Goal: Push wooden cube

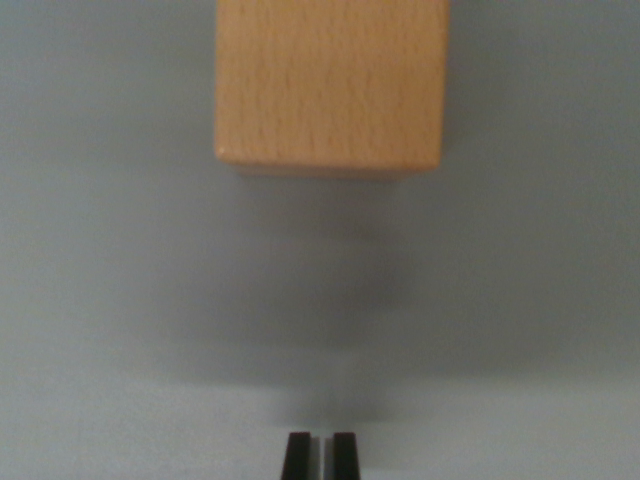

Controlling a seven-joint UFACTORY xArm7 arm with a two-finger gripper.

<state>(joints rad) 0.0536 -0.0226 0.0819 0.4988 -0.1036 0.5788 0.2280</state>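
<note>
Here, the black two-fingered pincer [320, 455] was seen nearly closed and empty, apart from the pale wooden cube [330, 85] on the grey surface [110, 300].

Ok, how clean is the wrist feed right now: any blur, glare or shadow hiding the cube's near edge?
In the wrist view the whole picture is soft; the wooden cube has fuzzy edges and is cut off at the top. No glare. A broad, dim shadow lies on the grey surface below the cube, toward the gripper, whose fingertips sit close together with a thin gap.
</note>
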